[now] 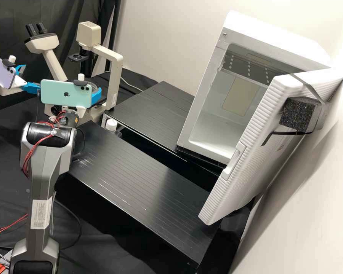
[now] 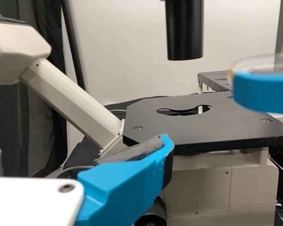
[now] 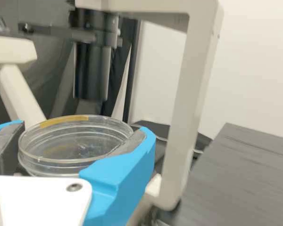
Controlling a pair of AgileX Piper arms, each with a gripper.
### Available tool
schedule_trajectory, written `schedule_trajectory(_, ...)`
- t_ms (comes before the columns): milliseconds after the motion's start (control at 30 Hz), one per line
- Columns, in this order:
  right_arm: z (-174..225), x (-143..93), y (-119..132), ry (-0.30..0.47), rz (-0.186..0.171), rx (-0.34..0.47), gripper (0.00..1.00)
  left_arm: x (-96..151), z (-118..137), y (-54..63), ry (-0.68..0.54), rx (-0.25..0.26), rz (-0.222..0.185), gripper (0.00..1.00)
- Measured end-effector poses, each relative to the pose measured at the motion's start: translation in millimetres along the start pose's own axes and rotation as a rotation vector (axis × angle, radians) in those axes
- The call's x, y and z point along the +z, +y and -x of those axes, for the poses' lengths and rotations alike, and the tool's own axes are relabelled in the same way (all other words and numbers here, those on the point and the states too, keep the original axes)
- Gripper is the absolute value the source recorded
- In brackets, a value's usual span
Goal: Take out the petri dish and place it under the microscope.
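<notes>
In the high view my right gripper (image 1: 97,93) is at the microscope (image 1: 114,72), behind the mint phone. The right wrist view has my right gripper (image 3: 83,136) shut on the clear petri dish (image 3: 78,143), which is held level, one finger on each side. Raised above stage height, the dish (image 2: 266,62) also appears in the left wrist view, to the right of the black stage's (image 2: 236,123) opening. My left gripper (image 1: 26,79) stands open and empty left of the microscope; one finger of that gripper (image 2: 132,173) is in front of the stage in its wrist view.
A white incubator (image 1: 202,110) stands at the right, its door (image 1: 251,133) swung open. Two black ribbed platforms (image 1: 148,175) lie between it and the microscope. The black condenser tube (image 2: 185,30) hangs over the stage; a white-capped bottle (image 1: 111,125) sits between the platforms.
</notes>
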Motion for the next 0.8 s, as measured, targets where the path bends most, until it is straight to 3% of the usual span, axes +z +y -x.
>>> schedule_trajectory(300,-30,-1,-9,0.000,0.046,-0.014,0.00,0,0,0.0,0.000,0.000,0.000,1.00)
schedule_trajectory(500,-53,4,-23,-0.021,0.086,-0.065,0.00,0,0,0.0,0.000,0.000,0.000,1.00)
schedule_trajectory(800,-80,18,-28,-0.047,0.089,-0.085,0.00,0,0,0.0,0.000,0.000,0.000,1.00)
